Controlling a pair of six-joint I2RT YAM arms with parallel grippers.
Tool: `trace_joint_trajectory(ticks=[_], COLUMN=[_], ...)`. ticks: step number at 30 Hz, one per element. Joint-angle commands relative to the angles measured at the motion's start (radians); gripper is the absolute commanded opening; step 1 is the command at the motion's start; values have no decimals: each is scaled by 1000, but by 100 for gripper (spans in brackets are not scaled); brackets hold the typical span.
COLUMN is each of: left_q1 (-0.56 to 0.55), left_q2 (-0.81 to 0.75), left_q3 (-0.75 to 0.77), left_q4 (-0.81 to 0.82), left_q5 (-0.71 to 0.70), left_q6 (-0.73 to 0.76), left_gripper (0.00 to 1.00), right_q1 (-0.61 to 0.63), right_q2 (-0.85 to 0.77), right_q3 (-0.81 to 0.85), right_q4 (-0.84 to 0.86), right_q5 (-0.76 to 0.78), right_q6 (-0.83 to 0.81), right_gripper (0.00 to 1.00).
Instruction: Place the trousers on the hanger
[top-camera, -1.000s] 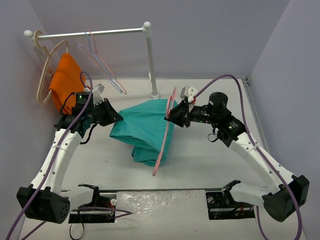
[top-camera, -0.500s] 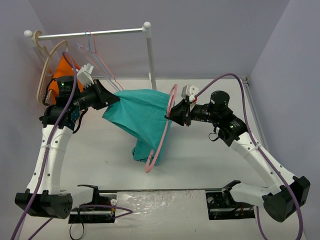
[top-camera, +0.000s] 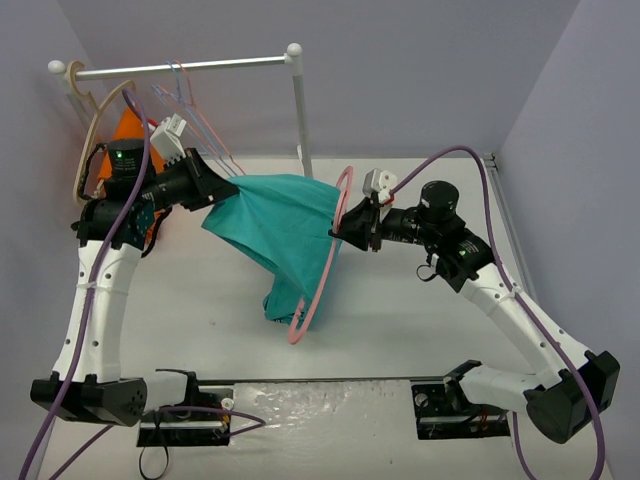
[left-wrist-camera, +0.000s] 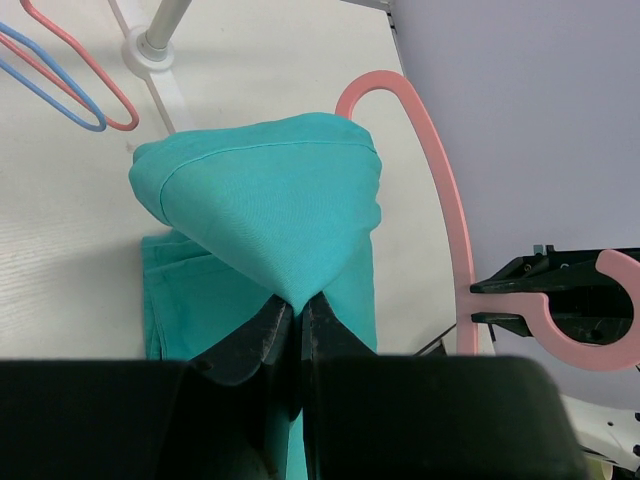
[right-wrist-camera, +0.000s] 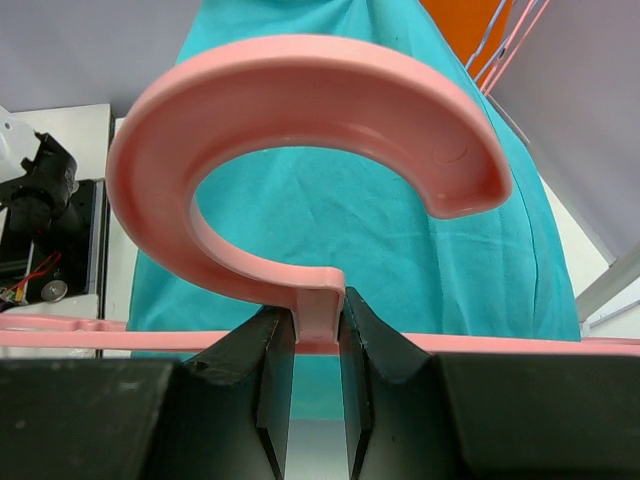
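The teal-green trousers (top-camera: 280, 230) hang in the air between the two arms, their lower end drooping to the table (top-camera: 285, 305). My left gripper (top-camera: 232, 188) is shut on a pinched corner of the trousers (left-wrist-camera: 270, 210), lifted at the left. My right gripper (top-camera: 342, 228) is shut on the neck of the salmon-pink hanger (top-camera: 325, 265), just below its hook (right-wrist-camera: 300, 110). The hanger stands on edge against the right side of the cloth, and its lower end reaches down toward the table. In the right wrist view the trousers (right-wrist-camera: 400, 240) fill the background behind the hook.
A white rail (top-camera: 180, 68) on a post (top-camera: 302, 130) crosses the back left. On it hang a thick beige hanger (top-camera: 95, 130) with an orange cloth (top-camera: 125, 130) and thin blue and pink hangers (top-camera: 205, 130). The purple walls stand close on three sides.
My left arm has risen almost straight up, pulling the trousers up off the table and stretching them out. The hanger's lower end has shifted slightly left.
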Motion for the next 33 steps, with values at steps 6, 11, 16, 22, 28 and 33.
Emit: trace_joint_trajectory(ticks=[6,11,16,22,28,33], left_q1=[19,42,62,62,28,-91], left_q2=[-7,-34,-69,-100,-110,-109], left_q3=[87,-32,-236,-432,-599,-721], left_q4=[74,71,136,236,387,534], left_q5=[-18,-47,-17,-6,-14,-87], left_q6=[42,82,97,105,42,-33], left_gripper=[0,0,0,0,0,0], right_q1=[-5,-9,-16,-17,-19,-17], right_q2=[10,14,52,92,127,138], right_q3=[47,147,287,419,536,575], right_q4=[71,23,-41,-48,-51,-51], right_q5=[-34,-22,-39,-65,-103,-104], right_q6=[-10,-29,-47,-12,30,63], right_gripper=[0,0,0,0,0,0])
